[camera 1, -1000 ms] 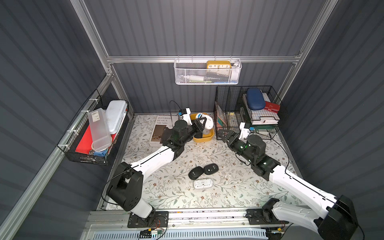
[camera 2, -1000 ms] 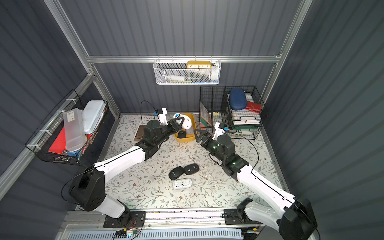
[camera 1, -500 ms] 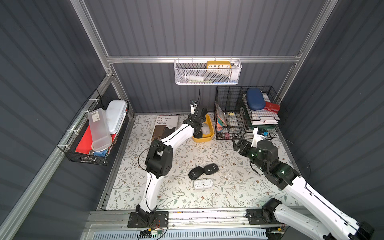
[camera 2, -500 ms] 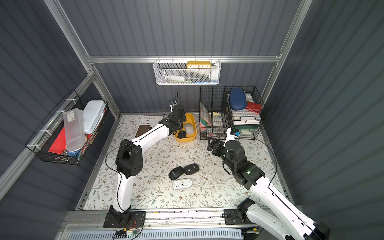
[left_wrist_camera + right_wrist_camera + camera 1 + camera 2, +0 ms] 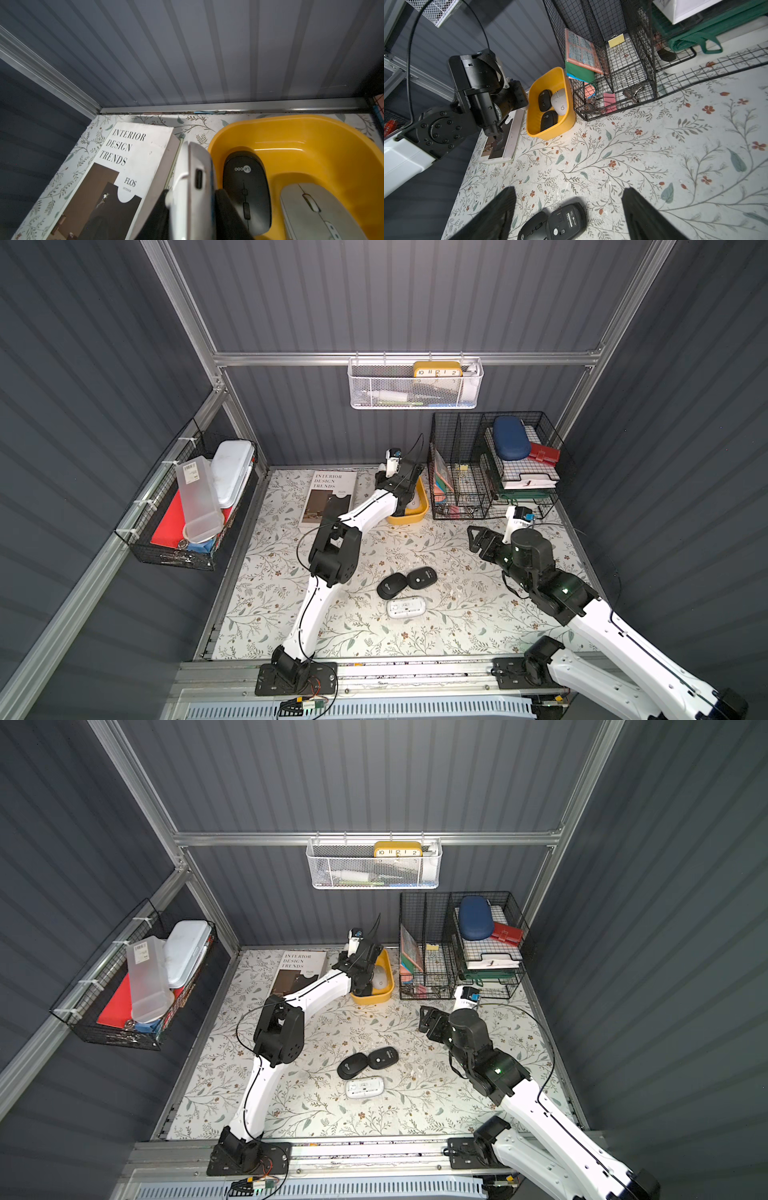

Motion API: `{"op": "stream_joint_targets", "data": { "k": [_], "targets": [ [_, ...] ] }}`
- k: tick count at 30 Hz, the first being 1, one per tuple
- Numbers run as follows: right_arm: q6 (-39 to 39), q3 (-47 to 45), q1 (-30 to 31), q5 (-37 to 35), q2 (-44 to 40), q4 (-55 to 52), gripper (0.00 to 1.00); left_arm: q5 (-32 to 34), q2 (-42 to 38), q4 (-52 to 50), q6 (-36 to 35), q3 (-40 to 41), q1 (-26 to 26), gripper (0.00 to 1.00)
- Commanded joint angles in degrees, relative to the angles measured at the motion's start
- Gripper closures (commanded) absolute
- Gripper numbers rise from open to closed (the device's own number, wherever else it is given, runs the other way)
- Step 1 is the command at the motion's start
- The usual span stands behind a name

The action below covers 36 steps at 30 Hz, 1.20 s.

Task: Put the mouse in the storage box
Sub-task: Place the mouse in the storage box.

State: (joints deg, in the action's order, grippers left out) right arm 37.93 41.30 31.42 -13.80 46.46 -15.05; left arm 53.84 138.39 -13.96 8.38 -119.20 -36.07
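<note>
The left gripper [image 5: 191, 209] was seen pinched on a white mouse [image 5: 191, 176], which was held on its edge between the black fingers [image 5: 226, 209]. This mouse was held just beside the storage box [image 5: 311, 135], at the wall that faced the book [image 5: 328, 497]. Whether it had crossed the rim could not be told.

Inside the storage box, a black mouse [image 5: 245, 187] and a grey mouse [image 5: 311, 212] were found lying side by side. A second black mouse [image 5: 549, 120] was seen toward the box's opposite end.

The black wire organiser [image 5: 457, 489] was placed just beside the box, on the side away from the book.

The right gripper [image 5: 569, 191] was held well apart from the box, its jaws spread wide and nothing gripped.

Farther still from the box, three loose mice were left on the floral table [image 5: 457, 614]. Two dark ones [image 5: 391, 585] [image 5: 422, 577] were touching, and a pale one [image 5: 406, 608] lay underside up.
</note>
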Motion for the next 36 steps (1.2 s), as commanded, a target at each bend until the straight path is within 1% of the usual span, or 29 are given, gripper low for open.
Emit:
{"op": "stream_joint_targets", "data": {
  "k": [1,5,9,14,23,28,33,36],
  "targets": [
    [0.20,-0.98,-0.30,-0.91,0.04,-0.25,0.15,2.49,2.94,2.74,-5.69,-2.58,-1.34,0.92],
    [0.82,-1.57,-0.30,-0.50,0.04,-0.16,0.15,1.65,4.85,4.45,-9.07,-4.09,-2.15,0.91],
    [1.16,-2.04,-0.28,-0.47,-0.05,-0.18,0.15,2.14,6.95,2.54,-9.36,-6.51,-2.31,0.89],
    [1.09,-1.97,-0.28,-0.35,0.29,-0.12,0.15,1.64,7.68,2.02,-9.70,-6.66,-2.30,0.86],
    [1.08,-1.26,-0.39,-0.15,1.61,0.16,0.15,-2.31,9.50,1.04,-9.96,-7.72,-2.77,0.79],
    [1.18,-1.18,-0.33,-0.33,1.62,-0.13,0.15,-4.98,10.43,0.77,-10.14,-7.98,-2.95,0.71],
    [1.42,-1.09,-0.33,-0.52,1.79,-0.26,0.15,-6.62,11.43,0.42,-9.95,-8.72,-3.01,0.69],
    [1.70,-1.06,-0.31,-0.34,2.06,-0.20,0.15,-7.92,11.58,0.35,-9.66,-8.88,-3.16,0.63]
  ]
}}
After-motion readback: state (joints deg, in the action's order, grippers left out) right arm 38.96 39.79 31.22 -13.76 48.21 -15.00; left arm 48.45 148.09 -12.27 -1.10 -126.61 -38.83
